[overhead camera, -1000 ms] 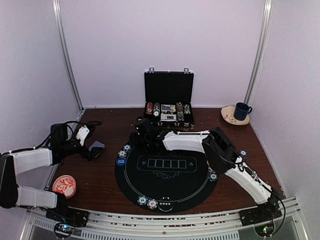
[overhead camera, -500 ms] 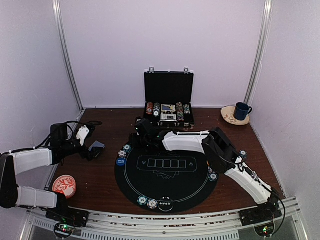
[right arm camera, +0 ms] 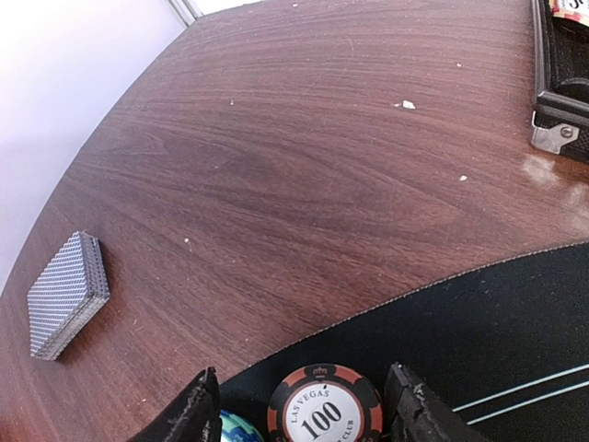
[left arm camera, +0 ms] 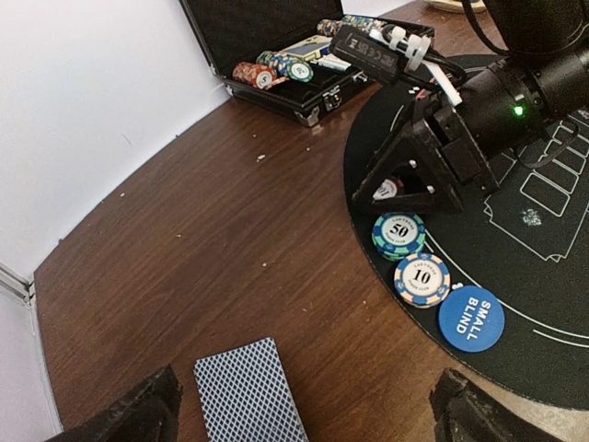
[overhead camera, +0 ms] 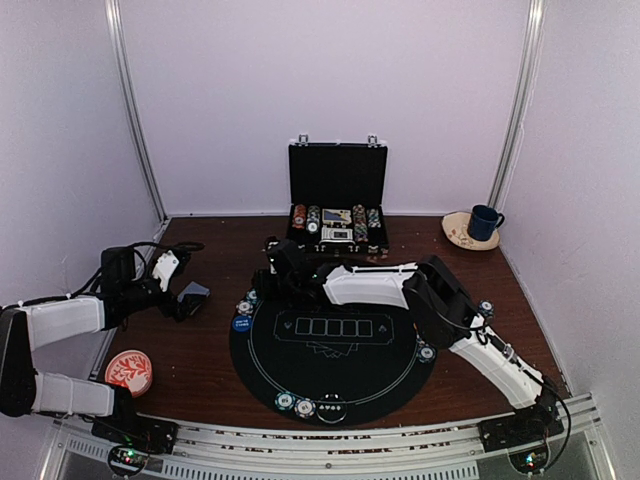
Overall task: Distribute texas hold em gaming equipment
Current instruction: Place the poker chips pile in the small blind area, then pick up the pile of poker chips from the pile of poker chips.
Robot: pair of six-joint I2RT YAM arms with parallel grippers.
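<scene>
Right hand [right arm camera: 302, 394] spread around a red chip [right arm camera: 324, 407] on the round mat [right arm camera: 479, 313], left hand [left arm camera: 304, 414] spread too.

deck [left arm camera: 248, 391] on table [left arm camera: 221, 221], L of mat [left arm camera: 552, 276] | 100 chip [right arm camera: 324, 407] on mat edge | briefcase [overhead camera: 337, 180] behind mat

Open tabletop [left arm camera: 230, 230] between card deck [left arm camera: 248, 391] and briefcase [left arm camera: 258, 32]; chips [left arm camera: 398, 236] on mat [left arm camera: 552, 304] edge.
</scene>
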